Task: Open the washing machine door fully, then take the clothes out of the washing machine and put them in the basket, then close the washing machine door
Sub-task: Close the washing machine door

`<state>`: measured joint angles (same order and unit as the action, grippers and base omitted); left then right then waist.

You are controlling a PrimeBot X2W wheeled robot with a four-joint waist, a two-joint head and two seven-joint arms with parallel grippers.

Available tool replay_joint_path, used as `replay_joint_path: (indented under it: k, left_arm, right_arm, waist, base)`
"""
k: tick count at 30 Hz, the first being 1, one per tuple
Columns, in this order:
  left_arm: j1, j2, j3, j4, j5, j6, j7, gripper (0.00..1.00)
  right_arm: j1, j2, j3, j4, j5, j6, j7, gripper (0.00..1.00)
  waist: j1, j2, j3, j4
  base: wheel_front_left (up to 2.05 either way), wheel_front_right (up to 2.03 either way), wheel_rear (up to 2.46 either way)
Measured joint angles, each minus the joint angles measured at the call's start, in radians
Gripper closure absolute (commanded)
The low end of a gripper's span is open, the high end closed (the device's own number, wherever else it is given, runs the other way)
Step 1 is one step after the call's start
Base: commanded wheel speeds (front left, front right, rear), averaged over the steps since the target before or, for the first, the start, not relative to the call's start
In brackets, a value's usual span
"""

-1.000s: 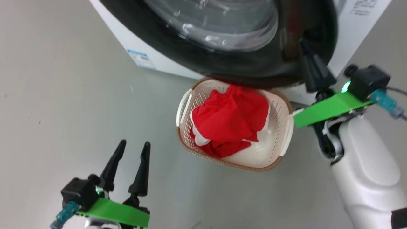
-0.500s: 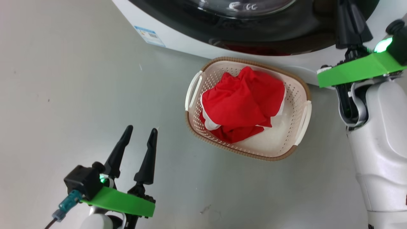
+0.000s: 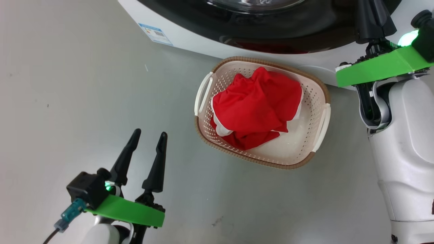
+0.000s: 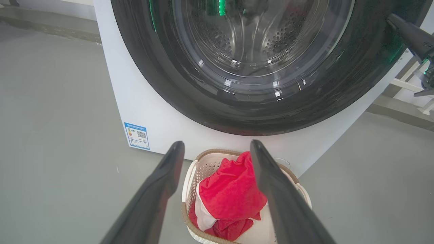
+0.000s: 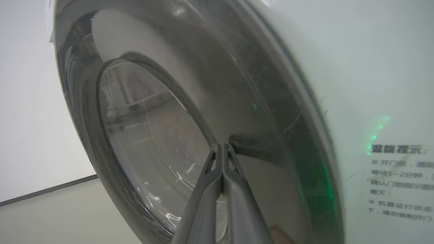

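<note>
The clothes (image 3: 257,101), a red bundle with white parts, lie in the cream basket (image 3: 307,112) on the floor before the washing machine (image 3: 190,40). The washing machine door (image 3: 288,34) lies flat against the white front (image 4: 135,101); its black rim (image 4: 339,84) rings the glass window. My right gripper (image 5: 222,146) is shut, empty, its tips against the door's rim (image 5: 257,108) by a dark recess; it stands at the head view's upper right (image 3: 372,10). My left gripper (image 3: 150,133) hangs open and empty left of the basket, pointing toward the clothes (image 4: 230,193).
Grey floor surrounds the basket (image 4: 200,166). A blue label sticker (image 4: 137,135) sits low on the machine's front. White panel with printed text (image 5: 400,179) lies right of the door. My pale right forearm (image 3: 403,152) rises beside the basket's right side.
The door has swung in from over the basket to the machine's front, the shut right gripper staying at its rim. The head camera shifted. The left gripper stays open in place.
</note>
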<state>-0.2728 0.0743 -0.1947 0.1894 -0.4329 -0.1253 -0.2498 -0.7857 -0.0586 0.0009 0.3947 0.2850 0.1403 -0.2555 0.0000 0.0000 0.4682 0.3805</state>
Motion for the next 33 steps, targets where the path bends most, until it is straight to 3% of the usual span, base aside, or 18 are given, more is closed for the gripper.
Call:
replay_joint_path:
  k: [2,5,6,7,16,33]
  left_arm:
    - [0.0,0.004,0.0,0.004,0.0,0.0,0.0,0.0]
    - [0.001,0.015,0.003,0.014,0.0,0.0,0.0,0.0]
    - [0.001,0.02,0.004,0.017,0.0,0.0,0.0,0.0]
    - [0.001,0.025,0.007,0.019,0.0,0.0,0.0,0.0]
    - [0.051,0.07,0.059,0.025,0.006,0.0,0.0,0.0]
    - [0.161,0.12,0.112,0.044,0.041,0.0,0.0,0.0]
  right_arm:
    - [0.009,-0.008,0.017,0.001,0.004,-0.003,0.0,0.89]
    - [0.05,-0.014,0.051,0.0,0.006,-0.008,-0.001,0.56]
    - [0.073,-0.014,0.065,-0.001,0.008,-0.008,-0.001,0.22]
    - [0.1,-0.014,0.077,-0.002,0.013,-0.008,-0.001,0.0]
    - [0.309,-0.009,0.144,-0.037,0.02,-0.008,-0.001,0.0]
    - [0.588,0.003,0.08,-0.074,0.019,-0.009,-0.001,0.0]
  waist:
    - [0.0,0.0,-0.01,-0.005]
    - [0.0,0.0,-0.027,-0.016]
    - [0.0,0.0,-0.034,-0.02]
    - [0.0,0.0,-0.041,-0.024]
    - [0.0,0.0,-0.115,-0.089]
    - [0.0,0.0,-0.255,-0.233]
  base:
    - [0.0,0.0,0.0]
    - [0.0,0.0,0.0]
    - [0.0,0.0,0.0]
    - [0.0,0.0,0.0]
    - [0.0,0.0,0.0]
    - [0.0,0.0,0.0]
